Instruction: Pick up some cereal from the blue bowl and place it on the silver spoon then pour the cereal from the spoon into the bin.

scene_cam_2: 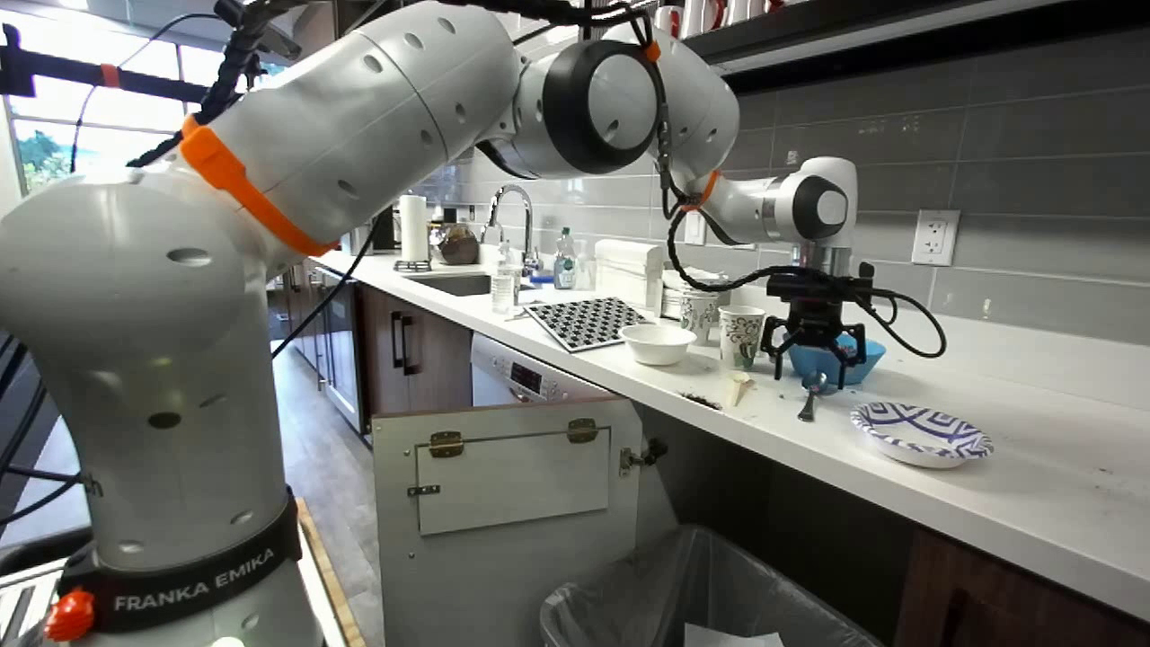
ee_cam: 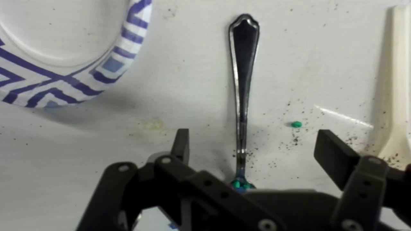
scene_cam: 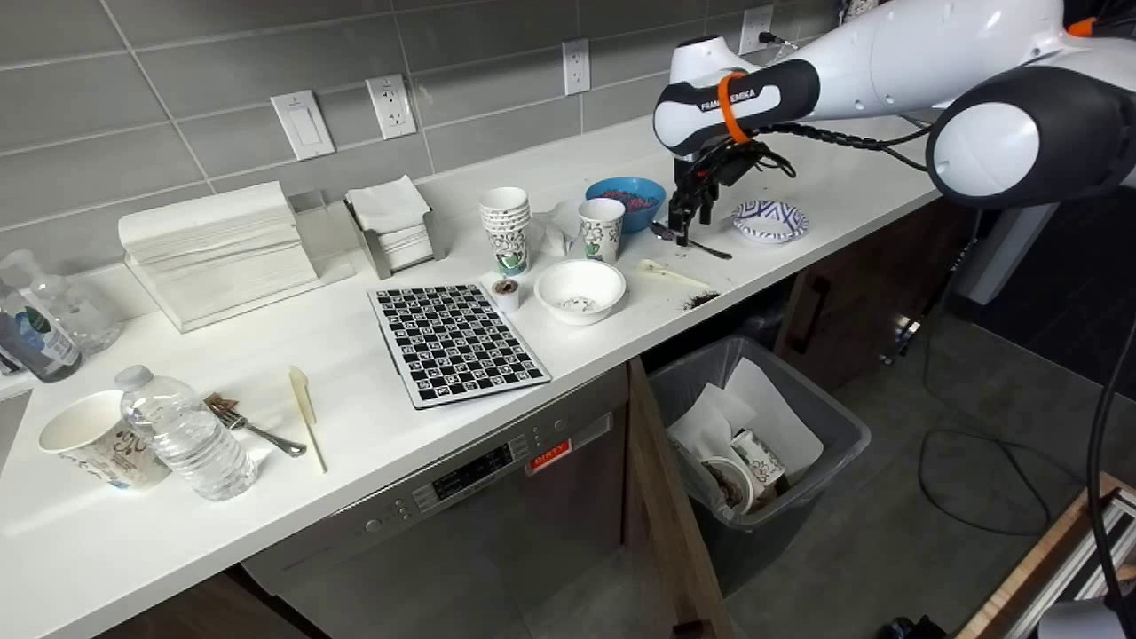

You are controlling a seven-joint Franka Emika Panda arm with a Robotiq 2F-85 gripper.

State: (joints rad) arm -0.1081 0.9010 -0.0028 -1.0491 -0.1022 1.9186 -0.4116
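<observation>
The black two-fingered gripper (scene_cam_2: 810,374) hangs over the long white counter (scene_cam: 293,337), its fingers (ee_cam: 335,157) spread well apart; between them, in the wrist view, lies the thin silver metal spoon (ee_cam: 242,106), its scoop end partly hidden by the hand, with green bits (ee_cam: 236,183) showing there; the small round bright-blue bowl (scene_cam: 642,221), reddish cereal (scene_cam: 632,200) inside, sits near the hand, towards the grey tiled wall (scene_cam: 497,84); close by that bowl stands a tall patterned paper cup (scene_cam: 601,232) (it screens part of the bowl in an exterior view; whether they touch I cannot tell), with a stack of patterned cups (scene_cam: 508,232) and a round white bowl (scene_cam: 577,277) farther from the hand; a slim pale utensil (ee_cam: 399,80), dark crumbs (scene_cam: 701,300) beside it, lies on that same side, a round purple-and-white patterned paper bowl (ee_cam: 83,81) on the opposite one; well below the hand stands the square dark-grey bin (scene_cam: 781,541), holding white paper (scene_cam: 772,413), a pale-faced cabinet door (scene_cam_2: 503,503) open beside it.
</observation>
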